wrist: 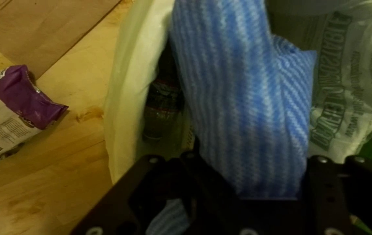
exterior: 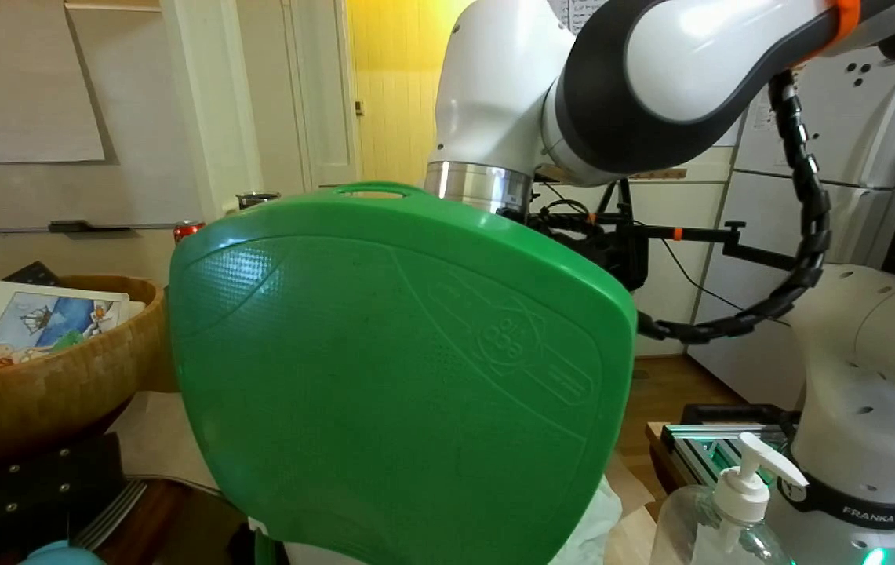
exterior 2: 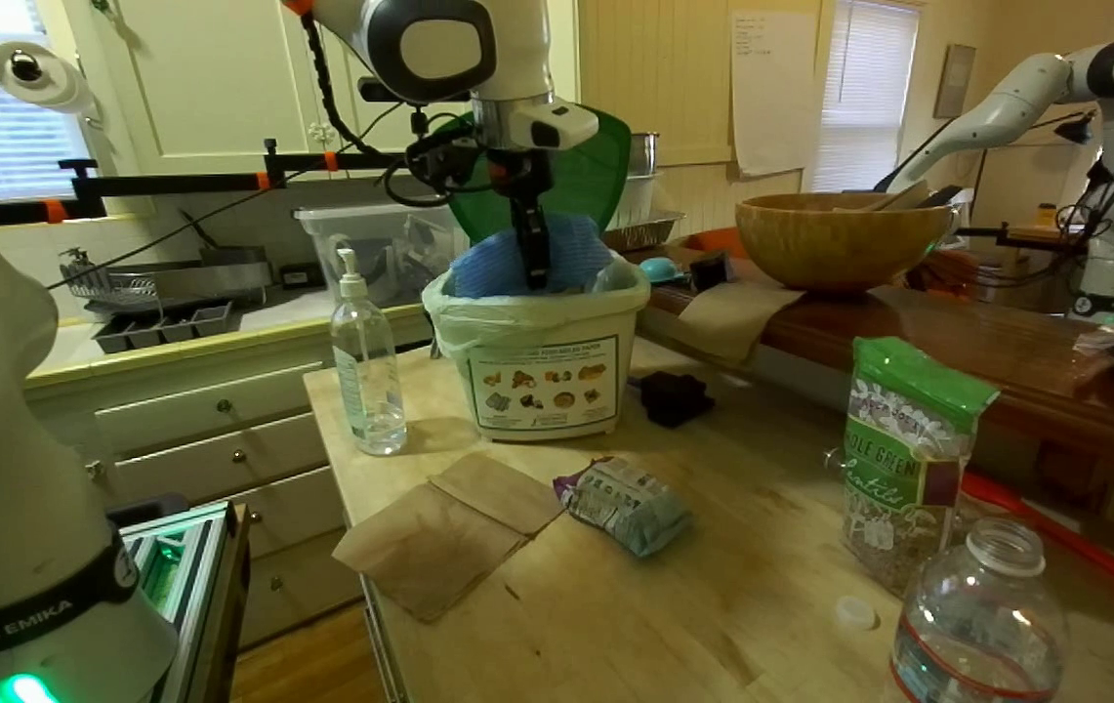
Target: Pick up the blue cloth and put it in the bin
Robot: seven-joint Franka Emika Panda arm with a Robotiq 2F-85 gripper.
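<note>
Gripper [exterior 2: 536,278] grasps blue cloth [wrist: 238,98] between 2 fingers [exterior 2: 530,223], in mouth of bin [exterior 2: 544,391]; part of cloth stands above bin rim. Seems best: lower cloth deeper into bin, folds all inside liner [wrist: 128,85], spread jaws, then rise straight, clear of green lid [exterior 2: 605,176] behind bin.

Bin [exterior 2: 545,386] between opposing exterior views, wrist view overhead

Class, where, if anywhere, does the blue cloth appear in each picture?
In an exterior view, the blue cloth is above centre, in the mouth of the bin.
In an exterior view, not seen; the green lid fills the centre.
Wrist view: right of centre, running down from the top edge.
Shared landmark: the lid, at the wrist view's right edge.
</note>
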